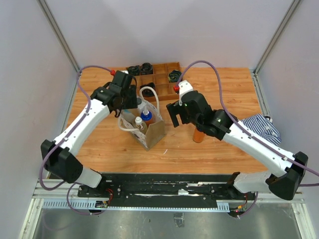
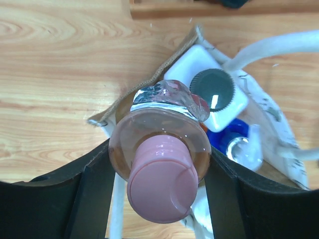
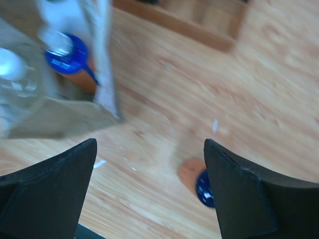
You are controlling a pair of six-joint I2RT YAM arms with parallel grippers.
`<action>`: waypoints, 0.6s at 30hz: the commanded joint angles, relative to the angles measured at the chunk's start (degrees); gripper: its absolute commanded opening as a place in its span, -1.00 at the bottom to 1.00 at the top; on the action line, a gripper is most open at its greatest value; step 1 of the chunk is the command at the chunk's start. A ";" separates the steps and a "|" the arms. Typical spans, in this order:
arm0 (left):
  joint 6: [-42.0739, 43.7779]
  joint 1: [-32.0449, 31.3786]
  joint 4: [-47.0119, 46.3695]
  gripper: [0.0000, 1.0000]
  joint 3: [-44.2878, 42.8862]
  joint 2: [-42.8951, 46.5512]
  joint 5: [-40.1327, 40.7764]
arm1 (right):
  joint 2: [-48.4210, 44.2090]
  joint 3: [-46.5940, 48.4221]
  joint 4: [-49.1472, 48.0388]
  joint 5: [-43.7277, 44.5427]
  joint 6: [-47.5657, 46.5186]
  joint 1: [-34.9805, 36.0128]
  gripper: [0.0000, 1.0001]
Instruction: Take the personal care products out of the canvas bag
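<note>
Wood, cloth and plastic, as we see them.
The worktop (image 2: 60,59) is smooth grained wood with a soft sheen. We see the canvas bag (image 1: 155,133) as matt woven cloth, its handle (image 2: 279,45) white rope. The pink-capped bottle (image 2: 159,142) is clear glossy plastic with a crinkled silvery label; its cap smooth. The left claw (image 2: 159,157) is matt black plastic.

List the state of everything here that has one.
left gripper: shut on the pink-capped bottle
pink-capped bottle: gripped, at the bag's mouth
right gripper: open, empty
amber bottle: upright on the table, outside the bag
bag: upright, open, bottles inside
</note>
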State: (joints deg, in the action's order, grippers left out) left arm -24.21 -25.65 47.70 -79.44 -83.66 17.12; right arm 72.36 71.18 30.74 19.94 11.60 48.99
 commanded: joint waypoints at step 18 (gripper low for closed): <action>-3.65 -0.19 8.86 -0.96 -24.18 13.24 24.34 | 29.41 22.53 -9.50 -21.99 -5.56 8.30 0.56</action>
State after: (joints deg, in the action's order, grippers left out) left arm -26.17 -25.69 59.75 -106.48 -72.01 36.45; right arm 100.57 90.98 21.65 -0.05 6.57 55.31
